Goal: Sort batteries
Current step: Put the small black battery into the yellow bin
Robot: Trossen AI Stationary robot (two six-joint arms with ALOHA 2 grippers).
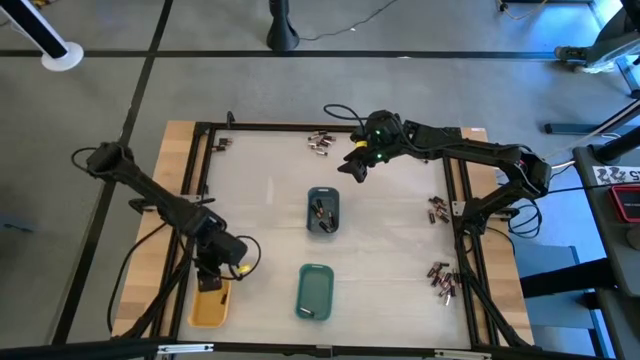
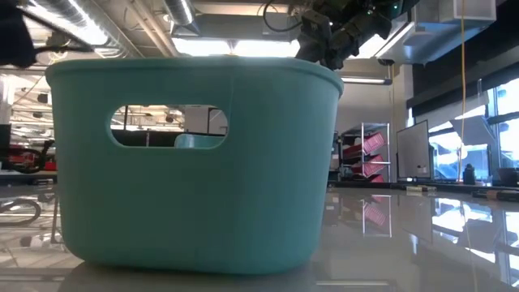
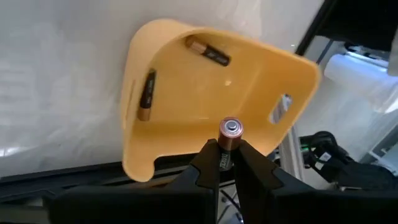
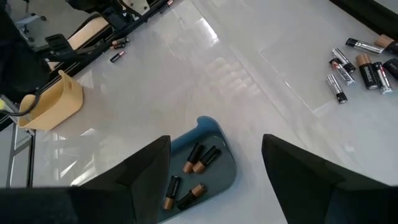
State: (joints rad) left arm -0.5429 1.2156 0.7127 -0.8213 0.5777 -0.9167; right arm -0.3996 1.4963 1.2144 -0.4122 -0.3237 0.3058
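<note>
Left wrist view shows me a copper-topped battery (image 3: 228, 140) pinched between the fingers of the left gripper (image 3: 227, 163), its long axis running along the fingers, and the yellow tray (image 3: 180, 112) lies directly beyond its tip, with two batteries already inside. I judge that I only need to release it there. My right gripper (image 1: 356, 168) hangs with jaws wide and empty above the table, beyond the grey-blue tray (image 1: 322, 211).

Two batteries (image 3: 147, 94) in corner tray (image 3: 186, 124); four in centre tray (image 4: 219, 163).
</note>
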